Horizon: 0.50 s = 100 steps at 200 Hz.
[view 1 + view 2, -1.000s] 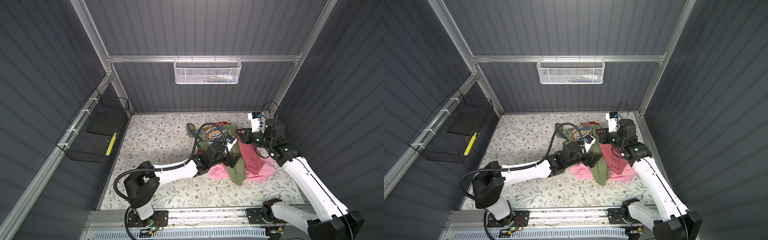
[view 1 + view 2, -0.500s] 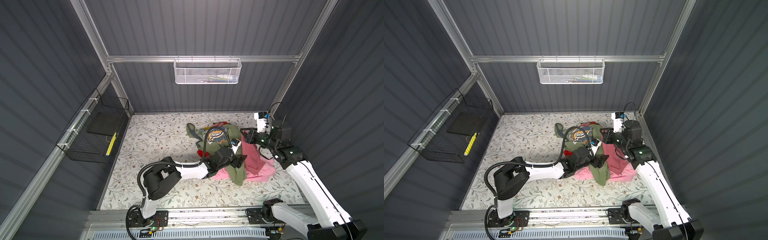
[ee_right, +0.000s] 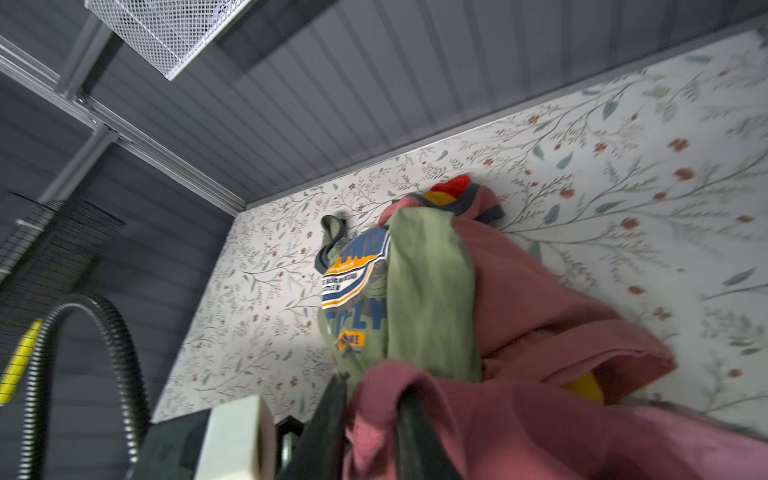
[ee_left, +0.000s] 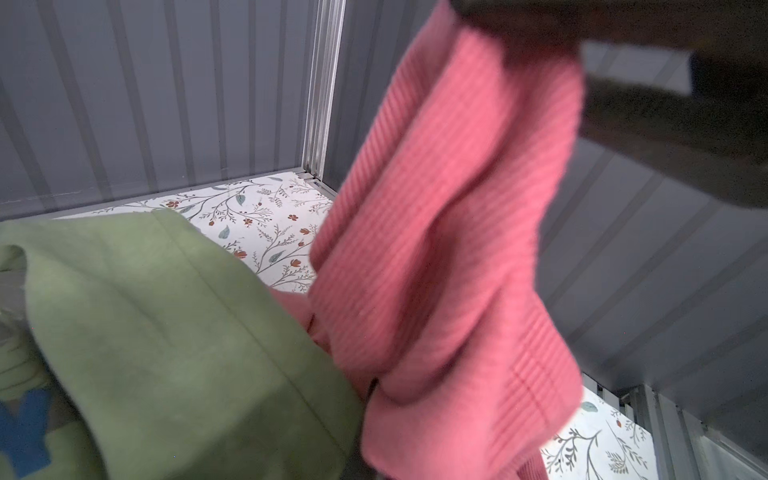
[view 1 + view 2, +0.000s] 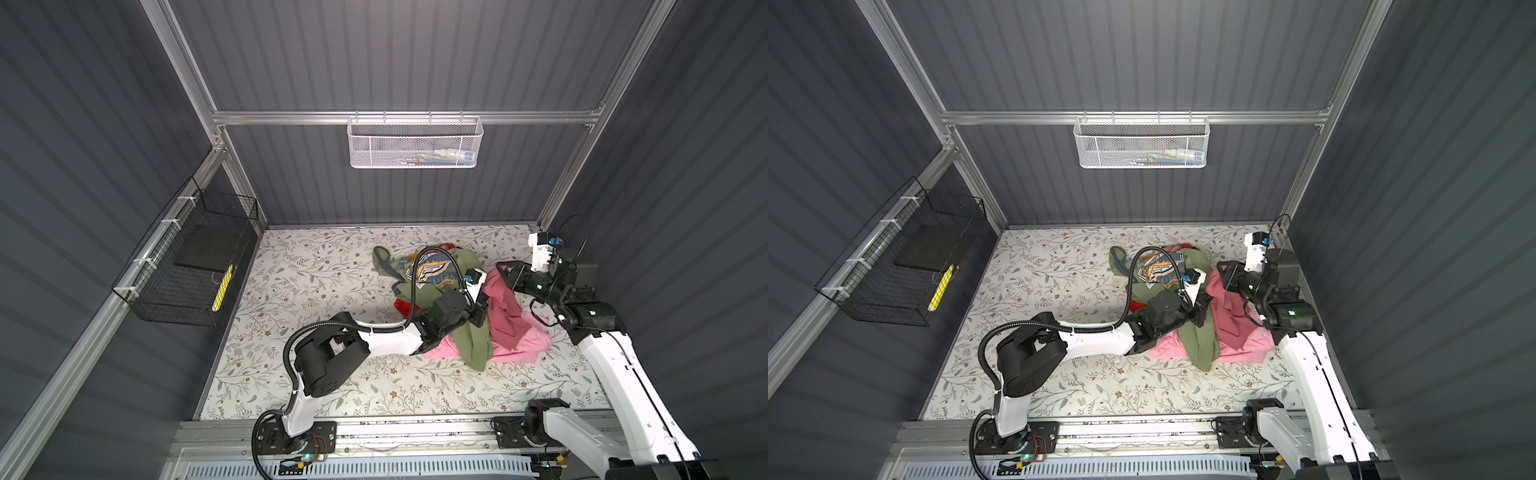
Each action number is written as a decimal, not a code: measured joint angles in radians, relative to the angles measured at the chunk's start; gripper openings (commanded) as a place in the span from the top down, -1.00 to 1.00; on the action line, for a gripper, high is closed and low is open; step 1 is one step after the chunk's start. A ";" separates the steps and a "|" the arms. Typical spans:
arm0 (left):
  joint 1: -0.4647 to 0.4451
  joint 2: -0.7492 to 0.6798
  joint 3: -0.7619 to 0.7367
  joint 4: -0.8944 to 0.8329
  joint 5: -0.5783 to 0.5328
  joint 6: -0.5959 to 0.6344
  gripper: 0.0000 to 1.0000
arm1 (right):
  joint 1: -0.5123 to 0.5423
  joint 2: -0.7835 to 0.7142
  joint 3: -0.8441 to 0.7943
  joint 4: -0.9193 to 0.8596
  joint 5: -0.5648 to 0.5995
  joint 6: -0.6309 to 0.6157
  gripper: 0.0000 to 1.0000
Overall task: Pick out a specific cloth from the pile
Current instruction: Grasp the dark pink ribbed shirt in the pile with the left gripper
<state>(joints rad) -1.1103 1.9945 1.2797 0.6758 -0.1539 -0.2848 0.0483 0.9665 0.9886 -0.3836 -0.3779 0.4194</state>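
The cloth [image 5: 505, 309] [image 5: 1229, 311] is dusty salmon pink and rises in a ridge on the right side of the pile [image 5: 428, 274]. An olive printed T-shirt [image 5: 436, 266] [image 4: 166, 332] and a bright pink cloth [image 5: 525, 351] lie against it. My left gripper [image 5: 481, 308] [image 5: 1202, 309] is shut at the cloth's left edge. In the left wrist view the ribbed cloth [image 4: 436, 249] hides its fingers. My right gripper [image 5: 500, 271] [image 3: 372, 386] is at the cloth's top end with its fingers parted. A fold of the cloth [image 3: 540, 332] drapes over one finger.
A white mesh basket [image 5: 415, 143] hangs on the back wall and a black wire basket [image 5: 187, 266] on the left wall. The left arm's cable [image 5: 415, 282] loops over the pile. A red cloth [image 5: 402, 306] pokes out at the pile's left. The right wall is close behind the right arm.
My left gripper moved right to the cloth and shut on it. My right gripper drew back toward the right wall and its fingers parted.
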 measured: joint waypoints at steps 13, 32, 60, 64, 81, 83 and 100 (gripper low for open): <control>0.000 -0.001 0.008 -0.002 0.001 0.000 1.00 | -0.011 -0.011 -0.001 -0.013 0.013 -0.004 0.12; 0.000 -0.007 0.028 -0.016 0.000 0.003 1.00 | -0.024 -0.027 -0.001 -0.035 0.051 -0.018 -0.45; 0.000 -0.040 0.105 -0.094 -0.007 0.024 1.00 | -0.038 -0.059 -0.016 -0.055 0.117 -0.040 -0.83; 0.000 -0.043 0.124 -0.106 -0.007 0.029 1.00 | -0.040 -0.065 -0.021 -0.057 0.126 -0.032 -0.94; 0.000 -0.066 0.216 -0.186 -0.006 0.045 1.00 | -0.051 -0.090 -0.046 -0.043 0.164 -0.040 -0.98; 0.000 -0.068 0.222 -0.193 -0.005 0.046 1.00 | -0.053 -0.094 -0.046 -0.034 0.169 -0.035 -0.98; 0.000 -0.071 0.285 -0.243 0.008 0.054 1.00 | -0.062 -0.126 -0.054 -0.021 0.207 -0.039 -0.98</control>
<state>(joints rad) -1.1103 1.9240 1.5646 0.4324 -0.1463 -0.2310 -0.0139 0.8410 0.9344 -0.4046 -0.1711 0.3809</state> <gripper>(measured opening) 0.048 0.991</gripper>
